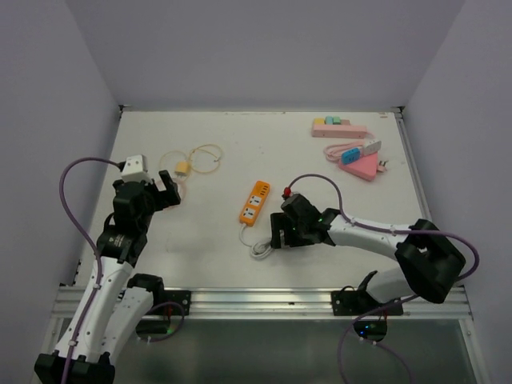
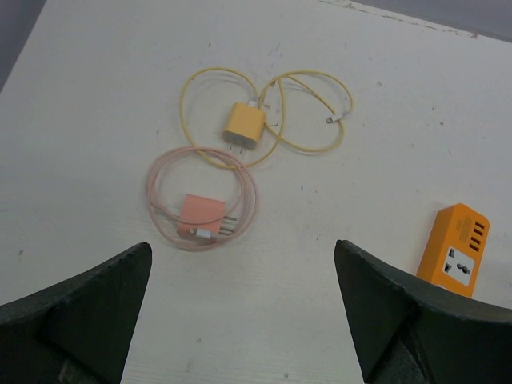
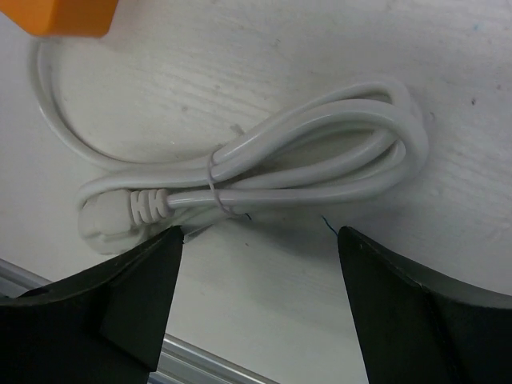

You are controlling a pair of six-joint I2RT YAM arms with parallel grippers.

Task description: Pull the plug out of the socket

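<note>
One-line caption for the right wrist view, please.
Open right gripper facing the tied white cord bundle, a corner of the orange power strip at upper left.

Right wrist view: the orange power strip (image 3: 70,14) is cut off by the top edge at 11 o'clock. The white cord (image 3: 320,152) has its plug (image 3: 108,220) at 8 o'clock partly hidden behind a finger (image 3: 112,308). From above, the right end effector (image 1: 274,238) covers part of that cord; pink items (image 1: 352,148) at 1 o'clock are too small to identify.
</note>
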